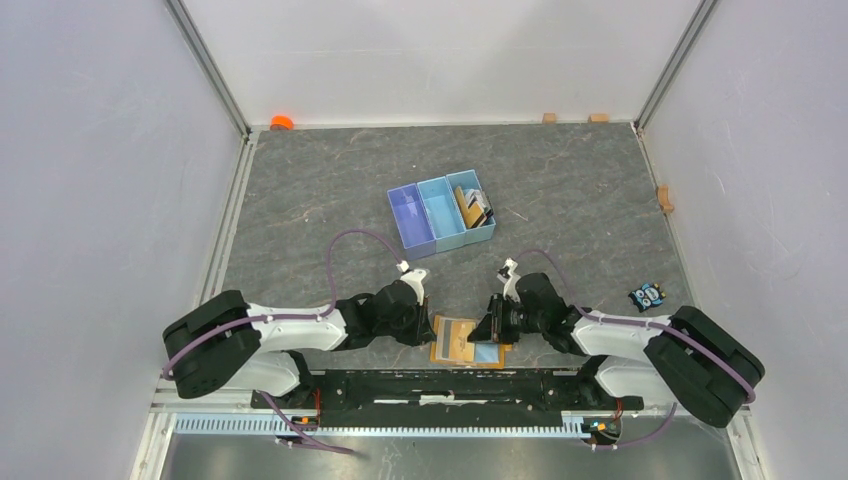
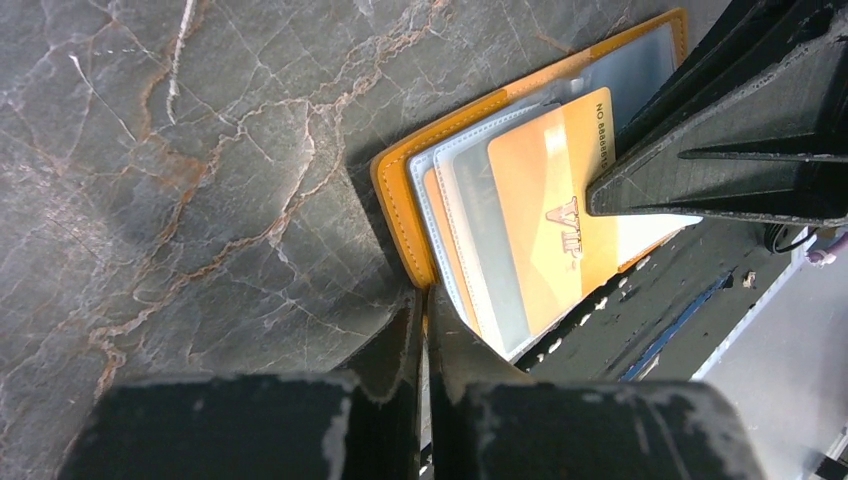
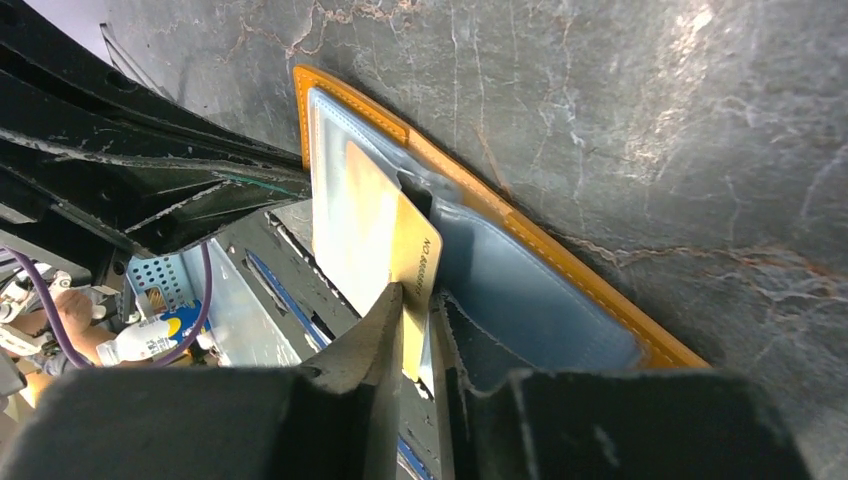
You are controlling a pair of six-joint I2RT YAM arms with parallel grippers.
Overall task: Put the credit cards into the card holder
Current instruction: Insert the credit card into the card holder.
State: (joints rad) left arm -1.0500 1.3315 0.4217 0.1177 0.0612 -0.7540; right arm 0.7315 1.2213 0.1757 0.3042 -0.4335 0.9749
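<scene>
Surface: grey marbled table point(image 1: 300, 200), plain white walls around it.
Card holder point(image 1: 452, 342): lies open and flat at the table's near edge, between both grippers, orange rim showing, blue-grey sleeves up.
Left gripper point(image 2: 424, 305): at the card holder's left edge, fingers together; cannot tell if they pinch a flap.
Right gripper point(image 3: 418, 305): on the card holder's right, fingers closed on the gold card point(image 3: 370, 230) by its outer edge; the hold looks light.
Gold card: tilted, inner end over the card holder's sleeves, looks not fully seated.
Handling: cards thin, stiff, light, slick; best pinched by a short edge. The holder is soft and would likely skid unless pinned.
In the way: tight sleeve lips, and the two grippers crowd each other.
Gadget point(image 1: 648, 296): right of the card holder, well apart.
Blue tray point(image 1: 440, 212): beyond the card holder; more credit cards point(image 1: 474, 207) in its right compartment.
</scene>
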